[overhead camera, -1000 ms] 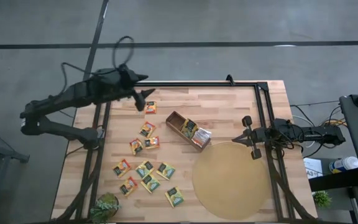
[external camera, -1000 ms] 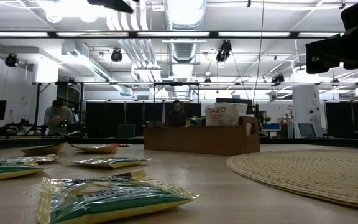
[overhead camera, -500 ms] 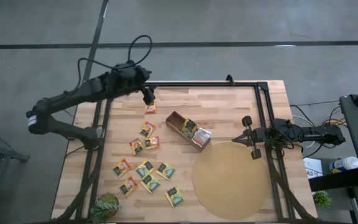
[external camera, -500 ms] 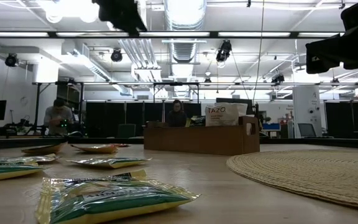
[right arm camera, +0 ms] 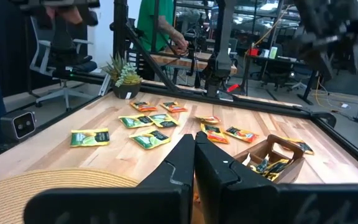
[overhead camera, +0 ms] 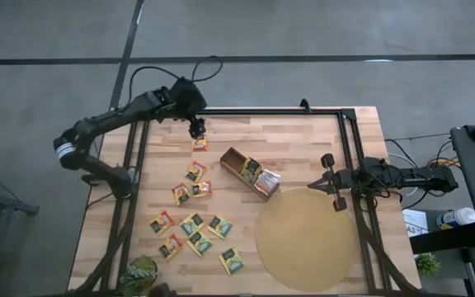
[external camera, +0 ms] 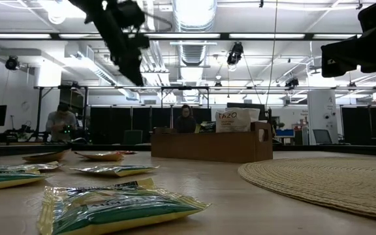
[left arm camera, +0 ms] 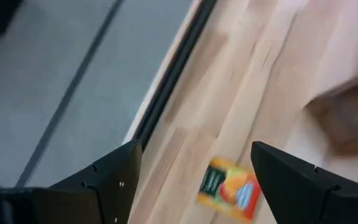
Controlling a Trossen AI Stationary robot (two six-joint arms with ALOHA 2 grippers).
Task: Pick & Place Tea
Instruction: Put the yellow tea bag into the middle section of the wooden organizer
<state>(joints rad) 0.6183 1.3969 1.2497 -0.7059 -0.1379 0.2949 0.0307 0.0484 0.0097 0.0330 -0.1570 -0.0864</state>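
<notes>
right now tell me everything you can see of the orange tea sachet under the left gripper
The orange tea sachet is small, flat and square, orange-red with a dark green label panel, apparently glossy. It lies flat on the wooden table near its far left edge, apart from the other sachets. The open left gripper hovers above it, not touching.

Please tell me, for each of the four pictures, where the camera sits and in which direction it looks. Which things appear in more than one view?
High view: above the table, looking straight down; both arms show, the left gripper open over an orange sachet.
Low view: at table-top height, looking level across toward the brown box; the left arm hangs from above.
Left wrist view: looking down past its fingers at that sachet.
Right wrist view: looking across the table past the shut right gripper.
Shared: box and sachets.
</notes>
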